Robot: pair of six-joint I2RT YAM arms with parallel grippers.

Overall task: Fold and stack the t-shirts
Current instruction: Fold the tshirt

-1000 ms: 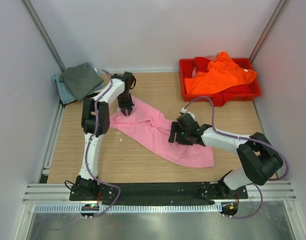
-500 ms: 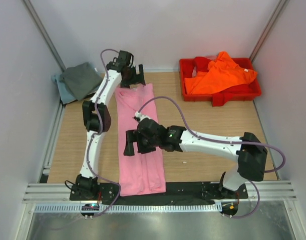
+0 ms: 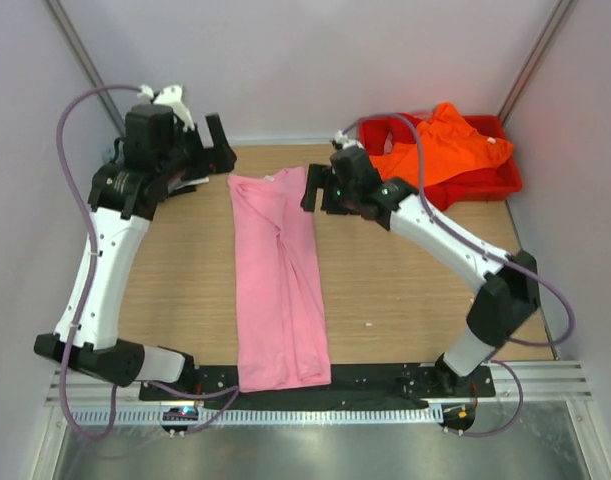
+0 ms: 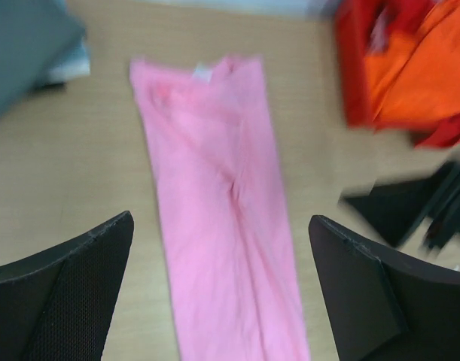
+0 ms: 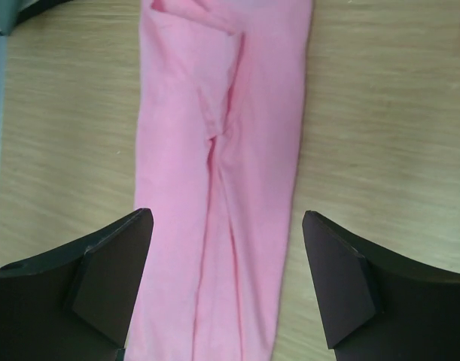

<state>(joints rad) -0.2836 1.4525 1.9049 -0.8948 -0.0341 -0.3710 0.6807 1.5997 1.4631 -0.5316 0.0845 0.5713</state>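
Observation:
A light pink t-shirt (image 3: pixel 278 280) lies flat on the wooden table as a long narrow strip, collar end at the far side; it also shows as the pink t-shirt (image 4: pixel 214 173) and pink t-shirt (image 5: pixel 222 150) in the wrist views. My left gripper (image 3: pixel 217 152) hangs open above the table, left of the collar end, holding nothing (image 4: pixel 220 219). My right gripper (image 3: pixel 320 195) hovers open just right of the collar end, also with nothing in it (image 5: pixel 226 216). An orange t-shirt (image 3: pixel 435 150) lies crumpled in the red tray (image 3: pixel 455 197). A dark grey t-shirt (image 4: pixel 19 45) lies on a pale blue-grey one (image 4: pixel 71 66) at the far left.
The red tray (image 4: pixel 351 75) stands at the far right corner by the wall. Grey walls close in the table on three sides. The black base rail (image 3: pixel 375 378) runs along the near edge under the shirt's hem.
A second ago the pink shirt lay crumpled and slanted; it now lies straight as a strip. Both grippers have let go, opened, and risen back to either side of the collar end.

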